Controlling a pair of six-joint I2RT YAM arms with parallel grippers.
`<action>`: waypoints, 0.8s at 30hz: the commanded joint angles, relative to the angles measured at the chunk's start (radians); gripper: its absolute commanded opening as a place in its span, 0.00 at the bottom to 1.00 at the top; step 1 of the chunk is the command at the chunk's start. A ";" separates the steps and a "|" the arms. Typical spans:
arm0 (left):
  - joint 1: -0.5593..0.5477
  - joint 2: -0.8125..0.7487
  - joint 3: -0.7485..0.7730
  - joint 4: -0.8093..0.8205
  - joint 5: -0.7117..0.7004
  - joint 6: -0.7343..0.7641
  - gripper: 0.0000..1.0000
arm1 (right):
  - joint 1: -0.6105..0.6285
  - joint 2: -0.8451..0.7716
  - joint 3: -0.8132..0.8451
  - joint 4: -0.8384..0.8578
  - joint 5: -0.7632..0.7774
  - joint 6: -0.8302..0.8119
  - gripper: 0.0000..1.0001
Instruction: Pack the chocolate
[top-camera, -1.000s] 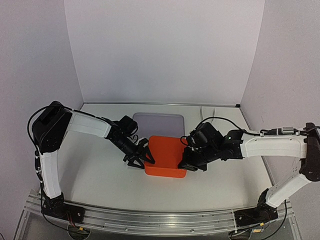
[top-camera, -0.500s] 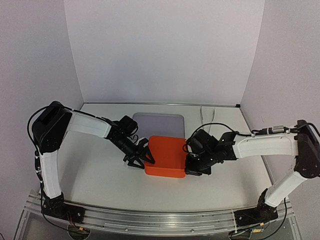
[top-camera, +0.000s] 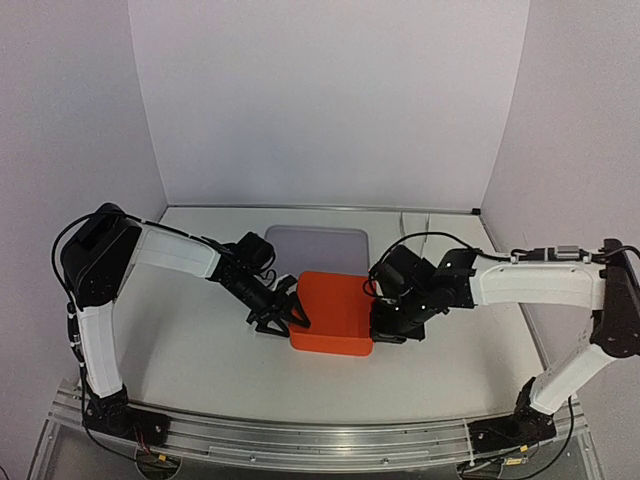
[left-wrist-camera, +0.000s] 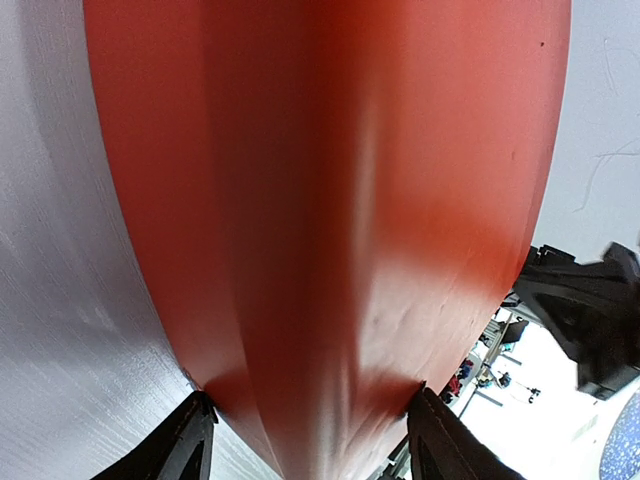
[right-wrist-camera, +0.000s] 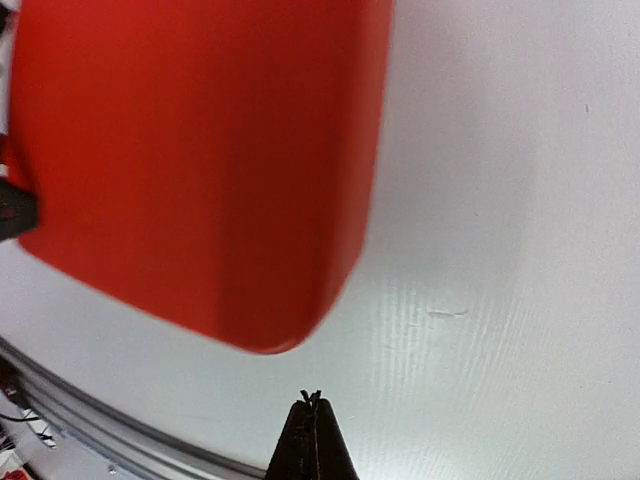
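Orange lid (top-camera: 335, 305) sits flat at mid-bench, somewhat toward the near edge of the bench (top-camera: 190, 350). A pale grey tray (top-camera: 318, 240) lies just behind it, toward the far edge, and its near side looks overlapped by the lid. Left gripper (top-camera: 283, 318) is at the lid's near-left corner, claw part-spread. In the left wrist view the two black fingers (left-wrist-camera: 185, 445) sit on either side of the orange body (left-wrist-camera: 330, 200). Right gripper (top-camera: 385, 335) is low at the lid's right edge near the near-right corner, claw closed tight. In the right wrist view the fingertips (right-wrist-camera: 312, 400) meet in one point over bare bench, just beside the lid's rounded corner (right-wrist-camera: 190, 150) and apart from it. Chocolate: not visible in any view; cannot tell whether it lies under the lid.
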 joint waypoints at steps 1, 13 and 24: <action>-0.004 0.063 -0.049 -0.123 -0.245 0.013 0.64 | 0.005 -0.123 0.140 -0.017 0.057 -0.158 0.00; -0.004 0.067 -0.044 -0.115 -0.241 0.003 0.64 | -0.005 0.035 0.066 0.037 0.055 -0.026 0.00; -0.004 0.055 -0.074 -0.097 -0.235 0.000 0.64 | 0.001 0.070 0.030 0.001 0.076 -0.017 0.00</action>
